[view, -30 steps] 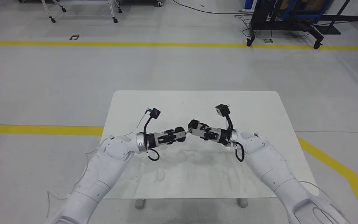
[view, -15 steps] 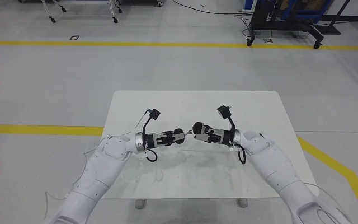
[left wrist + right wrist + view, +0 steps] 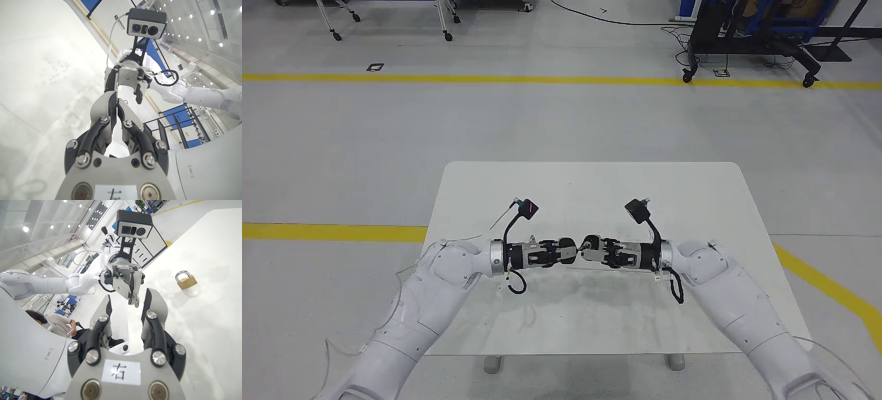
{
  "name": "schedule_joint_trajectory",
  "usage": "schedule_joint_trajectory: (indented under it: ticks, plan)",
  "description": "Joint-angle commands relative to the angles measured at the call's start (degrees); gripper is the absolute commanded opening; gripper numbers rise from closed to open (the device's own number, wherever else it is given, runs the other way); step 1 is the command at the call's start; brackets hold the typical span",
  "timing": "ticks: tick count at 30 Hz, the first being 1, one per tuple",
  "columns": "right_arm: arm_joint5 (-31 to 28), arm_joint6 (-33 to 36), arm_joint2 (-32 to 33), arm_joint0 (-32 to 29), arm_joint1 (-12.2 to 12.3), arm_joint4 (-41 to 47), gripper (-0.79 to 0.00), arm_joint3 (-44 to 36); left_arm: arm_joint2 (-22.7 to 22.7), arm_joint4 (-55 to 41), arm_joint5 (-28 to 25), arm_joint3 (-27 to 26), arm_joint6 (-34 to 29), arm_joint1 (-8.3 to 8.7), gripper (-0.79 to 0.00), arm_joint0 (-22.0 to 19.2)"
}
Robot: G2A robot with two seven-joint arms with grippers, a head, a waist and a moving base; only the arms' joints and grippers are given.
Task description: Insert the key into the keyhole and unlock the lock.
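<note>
Over the middle of the white table my two grippers meet tip to tip. My left gripper is shut on a small silver key, whose round head sticks out past its tips. My right gripper faces it and is open, one finger on each side of the key without touching it. From the left wrist view the right gripper straddles my left fingertips. A brass padlock with a steel shackle lies flat on the table, off to one side of both grippers.
Both forearms reach in over the table's near left and near right parts. The tabletop has bare room toward its far edge and at both ends. A dark wheeled rack stands on the floor far behind, well off the table.
The two grippers have drawn together and shifted a little toward the table's near side. The right gripper has swung into line with the left, its open fingers now around the key.
</note>
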Motion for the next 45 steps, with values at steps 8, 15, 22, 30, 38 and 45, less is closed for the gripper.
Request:
schedule_joint_trajectory:
  ticks: [8, 15, 22, 30, 38, 45]
  plan:
    - [0.44, 0.1, -0.04, 0.03, 0.34, 0.59, -0.646, 0.07, 0.32, 0.93, 0.14, -0.34, 0.78, 0.15, -0.785, 0.08]
    - [0.88, -0.09, -0.59, 0.14, 0.4, 0.51, -0.785, 0.17, 0.52, 1.23, 0.11, -0.53, 1.1, 0.28, -0.785, 0.14]
    - [0.93, -0.25, -1.24, 0.67, 0.36, 0.53, -0.785, 0.78, 0.27, 1.15, -0.15, -0.56, 1.41, 0.53, -0.785, 0.3]
    - [0.81, -0.39, -1.58, 0.77, 0.46, 0.68, -0.785, 1.06, -0.23, 0.56, -0.12, -0.63, 1.62, 0.83, -0.785, 0.39]
    - [0.68, -0.61, -1.91, 0.81, 0.55, 0.91, -0.785, 1.02, -0.56, -0.17, -0.15, -0.75, 1.81, 1.07, 0.0, 0.46]
    - [0.34, -1.11, -1.94, 0.97, 0.63, 1.27, -0.785, 1.21, -1.18, 0.09, -0.39, -0.66, 2.9, 1.31, 0.0, 0.56]
